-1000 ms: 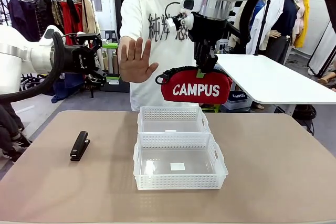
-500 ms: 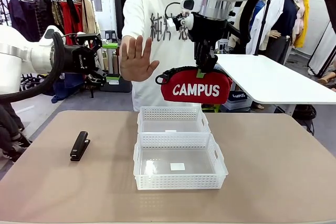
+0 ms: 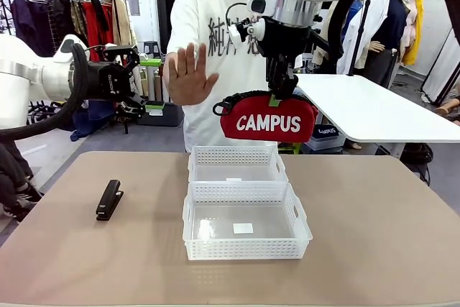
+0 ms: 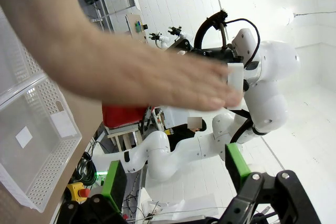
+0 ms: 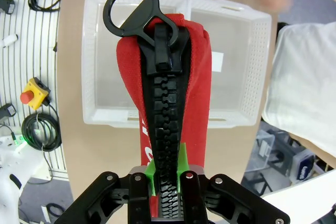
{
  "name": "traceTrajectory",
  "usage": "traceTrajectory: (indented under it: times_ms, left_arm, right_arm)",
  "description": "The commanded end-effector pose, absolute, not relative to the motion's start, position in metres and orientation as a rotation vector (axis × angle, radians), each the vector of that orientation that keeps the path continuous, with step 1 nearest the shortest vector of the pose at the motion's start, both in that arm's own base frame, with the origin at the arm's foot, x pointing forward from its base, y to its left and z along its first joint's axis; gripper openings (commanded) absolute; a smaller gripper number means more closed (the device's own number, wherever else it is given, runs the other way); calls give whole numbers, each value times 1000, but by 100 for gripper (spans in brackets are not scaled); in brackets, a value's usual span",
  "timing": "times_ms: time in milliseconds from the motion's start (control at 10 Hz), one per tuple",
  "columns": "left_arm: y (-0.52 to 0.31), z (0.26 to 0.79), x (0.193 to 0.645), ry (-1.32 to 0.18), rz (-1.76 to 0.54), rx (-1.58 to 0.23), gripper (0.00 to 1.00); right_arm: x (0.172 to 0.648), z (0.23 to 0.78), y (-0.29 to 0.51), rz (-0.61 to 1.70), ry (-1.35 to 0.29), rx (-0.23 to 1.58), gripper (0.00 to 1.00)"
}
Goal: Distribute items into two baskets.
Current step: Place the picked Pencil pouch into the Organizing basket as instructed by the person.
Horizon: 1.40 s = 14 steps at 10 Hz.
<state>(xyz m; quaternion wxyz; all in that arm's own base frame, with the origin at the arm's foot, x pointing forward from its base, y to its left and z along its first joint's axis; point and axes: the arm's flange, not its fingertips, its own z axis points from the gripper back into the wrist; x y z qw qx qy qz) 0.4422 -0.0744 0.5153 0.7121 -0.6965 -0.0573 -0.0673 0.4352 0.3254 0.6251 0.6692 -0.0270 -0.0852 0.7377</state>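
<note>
Slightly nearer now, the person's raised hand (image 3: 190, 73) is beside the red pouch (image 3: 269, 121), clamped in the right gripper (image 3: 277, 96) above two empty baskets (image 3: 244, 249); the stapler (image 3: 109, 199) lies untouched on the table, and the left gripper (image 4: 176, 174) has its fingers spread apart.

Bright, even light from above leaves soft shadows under the stapler (image 3: 109, 200) and near basket (image 3: 244, 248). In the left wrist view the person's hand (image 4: 131, 72) is blurred close to the lens and lines bow toward the edges; the right wrist view's red pouch (image 5: 197, 93) is sharp.
</note>
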Motion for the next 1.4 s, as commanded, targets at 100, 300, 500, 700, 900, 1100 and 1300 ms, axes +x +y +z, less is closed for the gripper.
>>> traceTrajectory:
  times_ms: [100, 300, 500, 700, 900, 1100, 1300]
  left_arm:
    - [-73, 518, 441, -131, -154, -1541, 100]
    - [-73, 518, 441, -131, -154, -1541, 100]
    - [-73, 518, 441, -131, -154, -1541, 100]
    - [-73, 518, 441, -131, -154, -1541, 100]
    - [-73, 518, 441, -131, -154, -1541, 100]
    - [-73, 518, 441, -131, -154, -1541, 100]
    - [-73, 518, 441, -131, -154, -1541, 100]
  right_arm:
    - [435, 627, 325, 1663, -196, -62, 0]
    - [435, 627, 325, 1663, -196, -62, 0]
    - [435, 627, 325, 1663, -196, -62, 0]
    - [435, 627, 325, 1663, -196, -62, 0]
    - [435, 627, 325, 1663, -196, -62, 0]
    - [435, 627, 325, 1663, -196, -62, 0]
    - [435, 627, 325, 1663, -196, -62, 0]
